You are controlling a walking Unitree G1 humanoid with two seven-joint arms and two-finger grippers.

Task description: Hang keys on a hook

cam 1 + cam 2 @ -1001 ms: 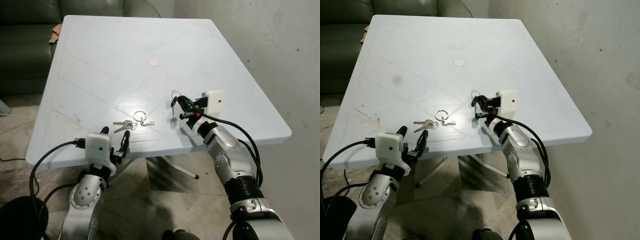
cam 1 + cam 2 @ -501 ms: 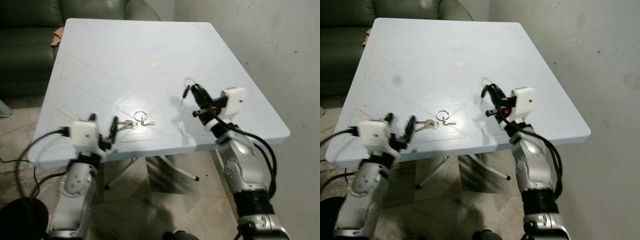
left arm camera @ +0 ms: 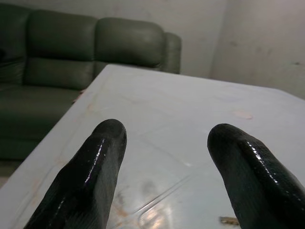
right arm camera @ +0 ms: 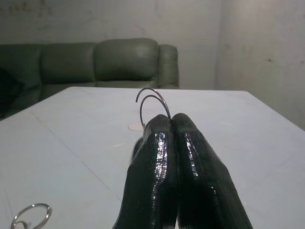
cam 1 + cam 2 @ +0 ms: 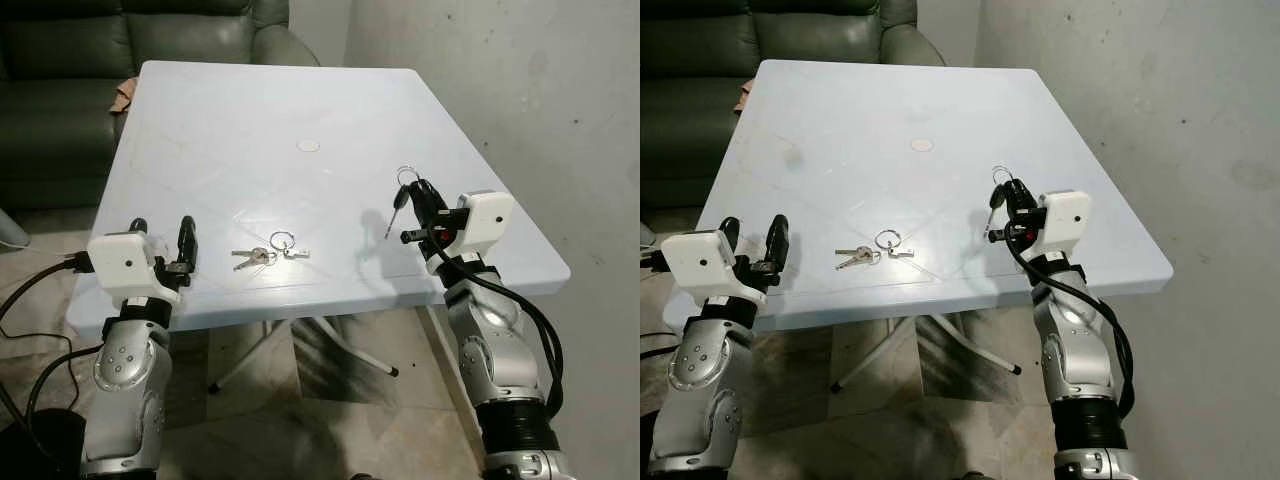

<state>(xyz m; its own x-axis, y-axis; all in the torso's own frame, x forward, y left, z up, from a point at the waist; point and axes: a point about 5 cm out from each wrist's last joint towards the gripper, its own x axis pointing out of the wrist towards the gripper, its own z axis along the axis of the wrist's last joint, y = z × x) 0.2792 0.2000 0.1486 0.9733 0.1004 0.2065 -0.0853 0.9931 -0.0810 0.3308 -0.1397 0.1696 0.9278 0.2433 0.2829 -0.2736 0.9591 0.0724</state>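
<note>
The right gripper (image 5: 415,192) is raised above the right part of the white square plastic table (image 5: 230,110), near its right edge. Its two black fingers are pressed together and pinch a thin metal key ring with one dark-headed key (image 5: 396,207). The ring loop sticks up past the fingertips and the key hangs down below them, apart from the table top; its shadow falls on the table just to the left.

A second bunch, small silver keys on a round metal ring (image 5: 268,249), lies flat on the table near the front edge, approx. in the middle between the 2 arms and well apart from both.

The left gripper (image 5: 160,232) is at the near left corner of the table, w/ its black fingers (image 3: 93,164) spread apart and nothing between them. They point forward over the table edge.

A small round cap (image 5: 308,145) sits in the table centre. A dark green leather sofa (image 5: 70,70) stands on the far left side behind the table. A grey concrete wall (image 5: 520,90) is at the right.
</note>
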